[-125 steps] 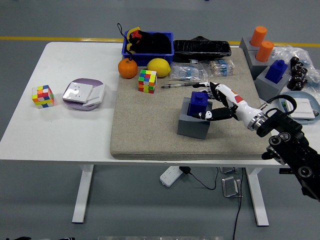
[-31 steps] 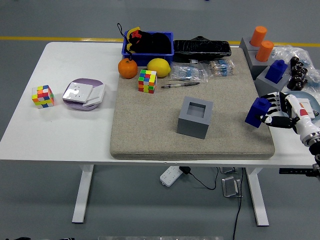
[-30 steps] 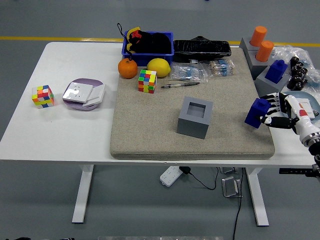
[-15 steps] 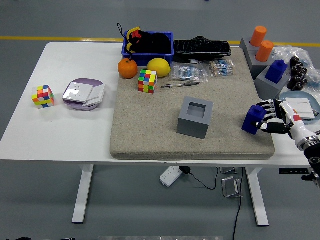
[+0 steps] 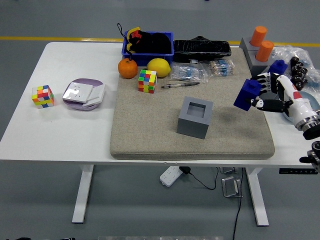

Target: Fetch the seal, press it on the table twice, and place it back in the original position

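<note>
**Layout on the table**

On mat: open holder at centre; behind it pen. Further left cube, orange, lemon; bin behind. Left of mat: dish, second cube. Above right edge: seal in right hand.

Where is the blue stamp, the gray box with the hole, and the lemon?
blue seal (image 5: 246,94), head view, on its front face, held in the right hand (image 5: 272,95).
gray holder (image 5: 192,126), head view, on its front wall.
lemon (image 5: 159,67), head view, on its middle.
</note>
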### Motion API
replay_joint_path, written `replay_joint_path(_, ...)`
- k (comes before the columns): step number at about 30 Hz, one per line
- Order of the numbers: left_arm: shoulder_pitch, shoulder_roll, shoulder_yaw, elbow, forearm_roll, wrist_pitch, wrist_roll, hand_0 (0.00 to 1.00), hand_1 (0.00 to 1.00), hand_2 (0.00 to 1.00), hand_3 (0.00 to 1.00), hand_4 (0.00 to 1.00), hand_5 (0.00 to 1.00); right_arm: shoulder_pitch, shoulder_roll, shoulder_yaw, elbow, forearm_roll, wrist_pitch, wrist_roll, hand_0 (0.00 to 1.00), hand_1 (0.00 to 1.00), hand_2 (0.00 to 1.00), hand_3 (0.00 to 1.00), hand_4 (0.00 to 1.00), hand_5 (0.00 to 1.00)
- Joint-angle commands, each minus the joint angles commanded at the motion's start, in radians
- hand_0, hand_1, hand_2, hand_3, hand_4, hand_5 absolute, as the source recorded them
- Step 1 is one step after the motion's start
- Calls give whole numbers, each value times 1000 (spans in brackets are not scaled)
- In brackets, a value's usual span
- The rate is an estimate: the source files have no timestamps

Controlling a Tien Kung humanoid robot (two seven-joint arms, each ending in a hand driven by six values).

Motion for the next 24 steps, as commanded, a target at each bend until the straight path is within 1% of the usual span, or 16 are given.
replay_joint_path(3,1,0,-1,0,-1,0,0,814,815,789,835,794,399,9,10,-29,29,11,7,-10,460,335,345,361,665,2)
replay_joint_path(8,2,0,2,1,-4,1,0,815,814,786,836,794,400,37,29,-82,30,28,10,-13,460,335,345,362,669,2)
replay_joint_path(15,0,0,2,0,-3,0,1,816,814,787,837,794,400,86,64,-159,-4,36,12,-10,461,335,346,363,670,2)
replay_joint_path(24,1,1,12,1,-7,0,2,817,814,787,837,795,401,123,91,-211,-58,40,8,-2,462,336,345,366,673,2)
